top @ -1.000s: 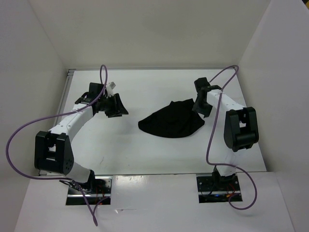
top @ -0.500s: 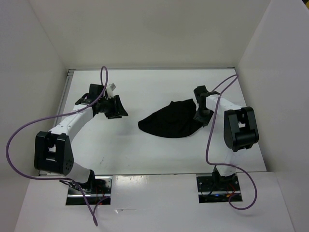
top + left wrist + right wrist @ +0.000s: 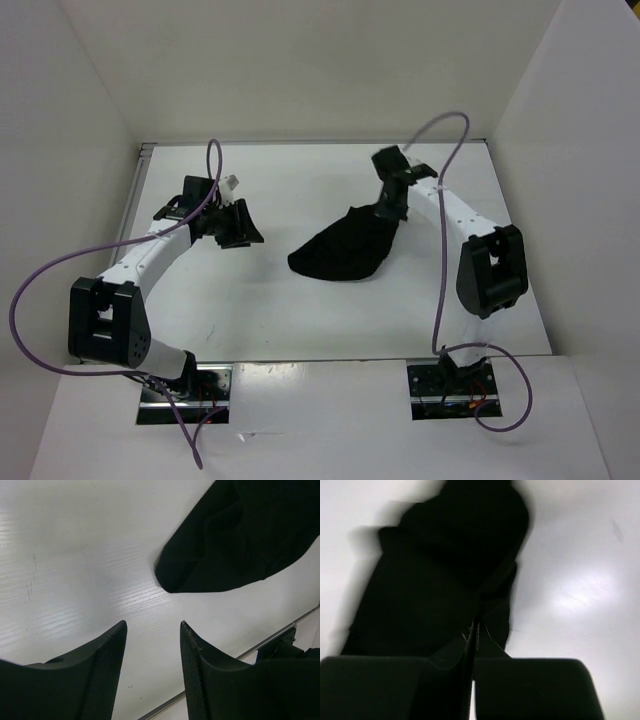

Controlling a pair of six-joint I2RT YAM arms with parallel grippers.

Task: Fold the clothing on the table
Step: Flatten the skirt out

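The black clothing (image 3: 342, 252) lies crumpled on the white table (image 3: 300, 320), right of centre. Its far right corner is drawn up to my right gripper (image 3: 388, 207), which is shut on that edge. In the right wrist view the jaws are pressed together at my right gripper (image 3: 476, 626), with the clothing (image 3: 435, 575) hanging dark beyond the tips. My left gripper (image 3: 246, 226) hovers left of the cloth, open and holding nothing. In the left wrist view my left gripper (image 3: 152, 630) shows bare table between the fingers, and the clothing (image 3: 240, 535) has a rounded end at the upper right.
White upright walls (image 3: 80, 150) close in the table on the left, back and right. A metal strip (image 3: 260, 642) marks the table's near edge. Purple cables (image 3: 440, 250) loop off both arms.
My right gripper has shut on the cloth's right edge and moved back and to the left, dragging that side with it. The left arm has stayed put.
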